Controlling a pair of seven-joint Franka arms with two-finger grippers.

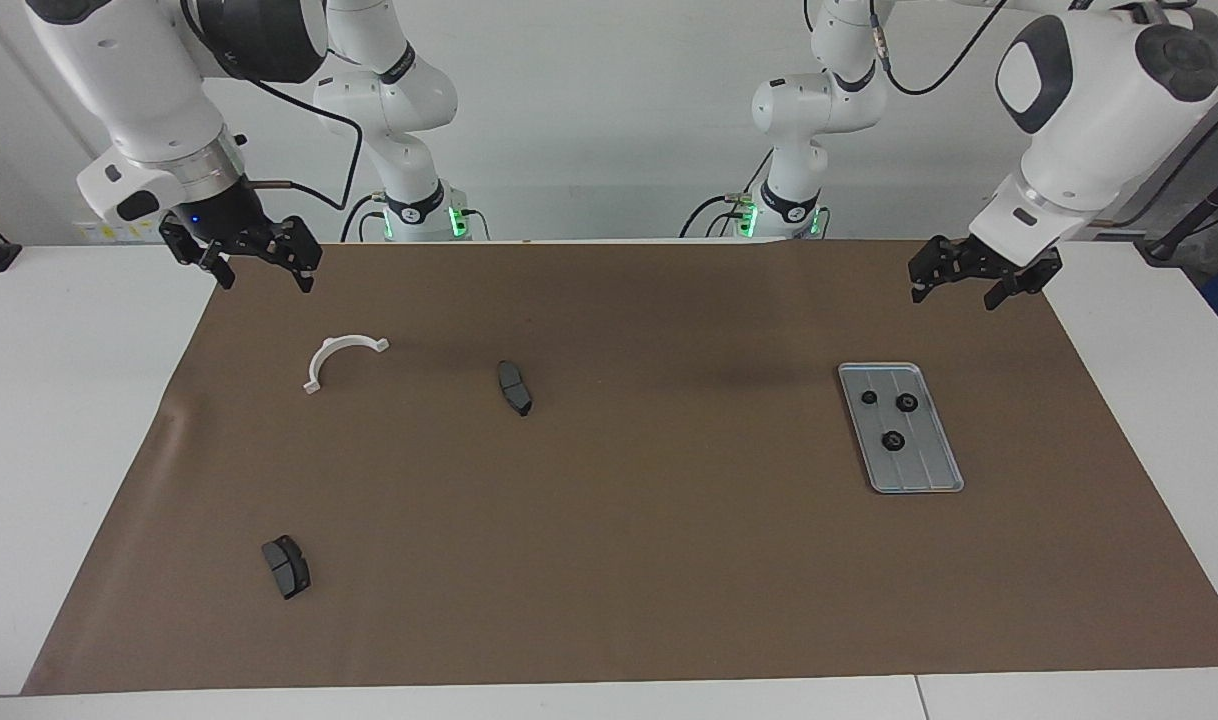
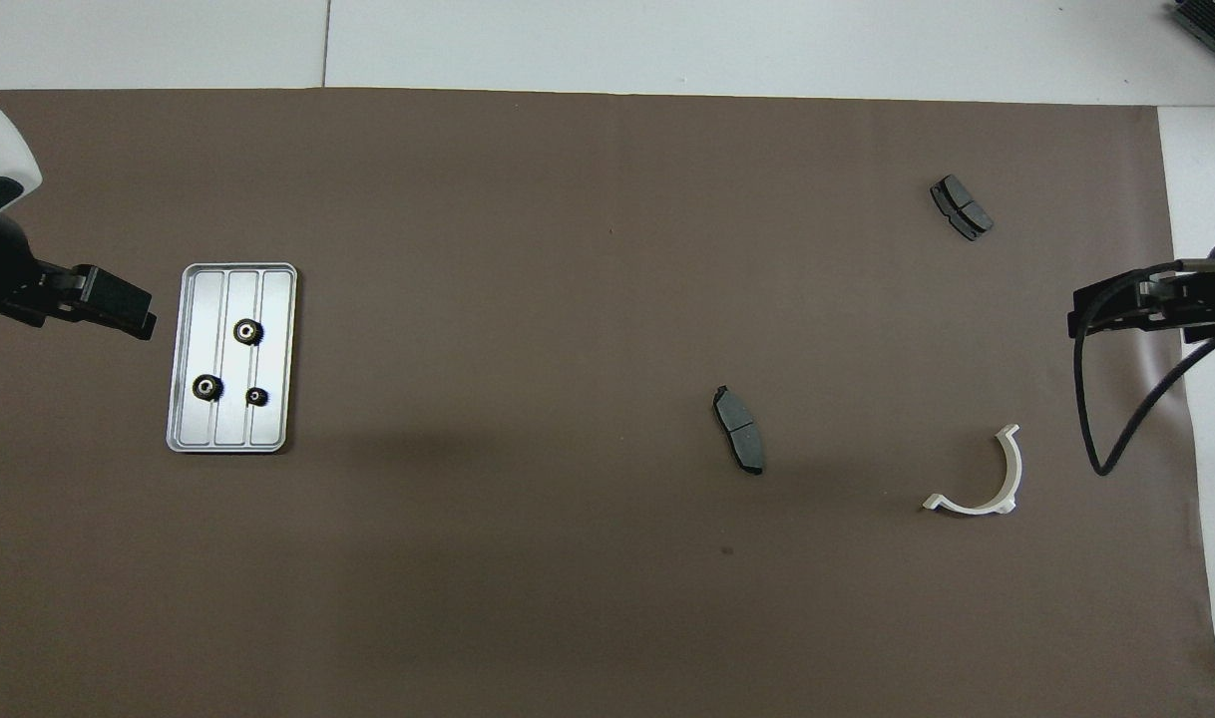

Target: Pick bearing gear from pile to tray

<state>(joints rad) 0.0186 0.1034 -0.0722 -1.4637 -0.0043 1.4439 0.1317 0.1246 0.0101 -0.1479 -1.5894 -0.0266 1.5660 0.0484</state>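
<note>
— Tray (image 1: 924,470) first: what's it like?

— Shallow silver-grey metal, rounded corners, lengthwise grooves, lying on the brown mat (image 1: 609,560) toward the left arm's end. Three small black toothed rings sit in it — one ring (image 1: 906,402) nearest the robots, a tinier one (image 1: 869,397) beside it, a third (image 1: 893,440) at the tray's middle.

— And the loose parts?

— Toward the right arm's end: a white half-ring bracket (image 1: 341,358), a dark grey curved pad (image 1: 514,387) at its three o'clock in the facing view, another pad (image 1: 286,566) at its six o'clock, farther from the robots.

— Arms?

— Both raised; the left moves, the right waits. Left gripper (image 1: 974,282) hangs over the mat's corner near the tray, right gripper (image 1: 259,265) near the bracket — jaws apart on both, holding nothing.
</note>
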